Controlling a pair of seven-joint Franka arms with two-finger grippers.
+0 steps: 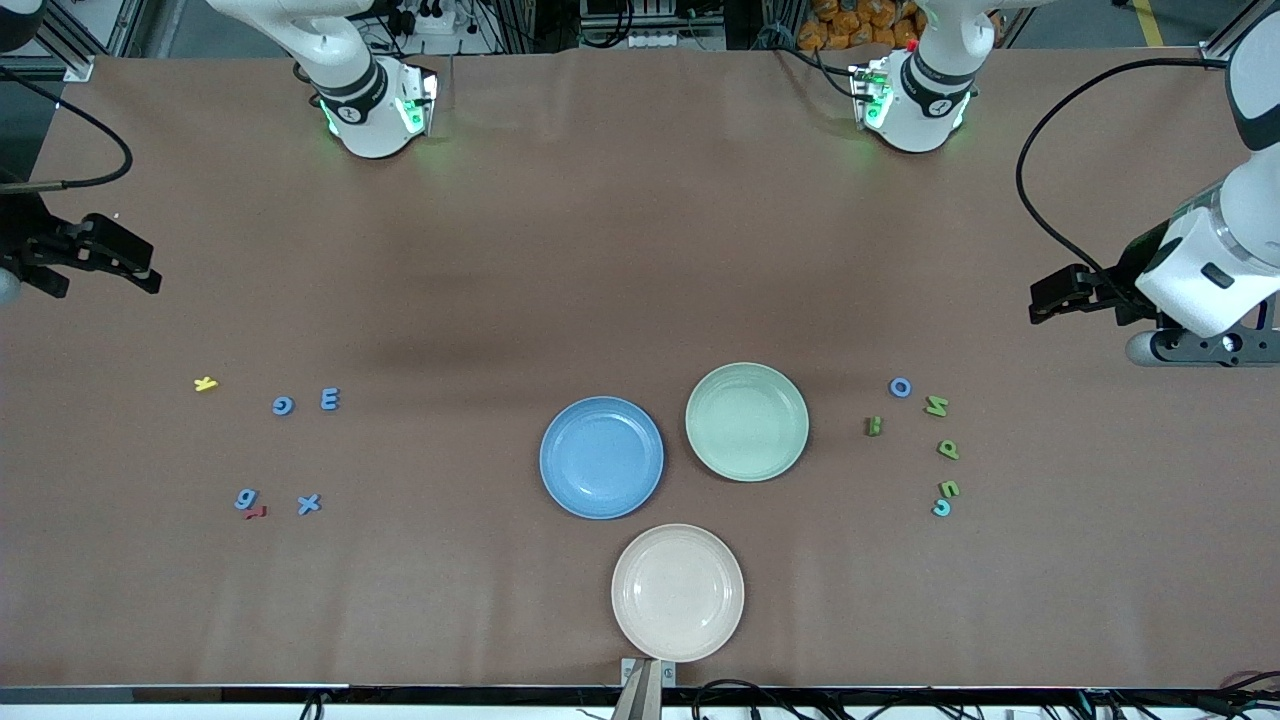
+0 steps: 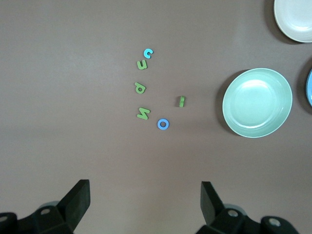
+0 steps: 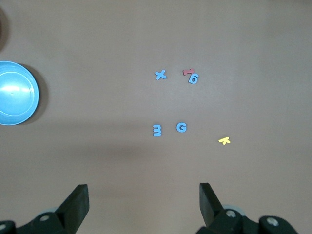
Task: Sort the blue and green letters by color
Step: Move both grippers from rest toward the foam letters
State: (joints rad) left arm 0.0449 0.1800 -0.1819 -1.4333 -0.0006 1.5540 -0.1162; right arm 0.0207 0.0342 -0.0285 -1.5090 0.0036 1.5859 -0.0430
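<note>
Blue letters G (image 1: 283, 405), E (image 1: 329, 399), X (image 1: 308, 504) and one more (image 1: 246, 498) lie toward the right arm's end. My right gripper (image 1: 105, 275) (image 3: 142, 189) hangs open and empty above that end. Toward the left arm's end lie green letters (image 1: 936, 405) (image 1: 874, 426) (image 1: 948, 449) (image 1: 949, 488), a blue O (image 1: 900, 387) and a light blue C (image 1: 941, 508). The left wrist view shows the O (image 2: 164, 124) among the green pieces (image 2: 143, 113). My left gripper (image 1: 1050, 305) (image 2: 145, 187) is open and empty above that end.
Three empty plates stand mid-table: a blue plate (image 1: 601, 457), a green plate (image 1: 747, 421) beside it, and a cream plate (image 1: 677, 592) nearest the front camera. A yellow letter (image 1: 205, 384) and a red letter (image 1: 256, 513) lie among the blue ones.
</note>
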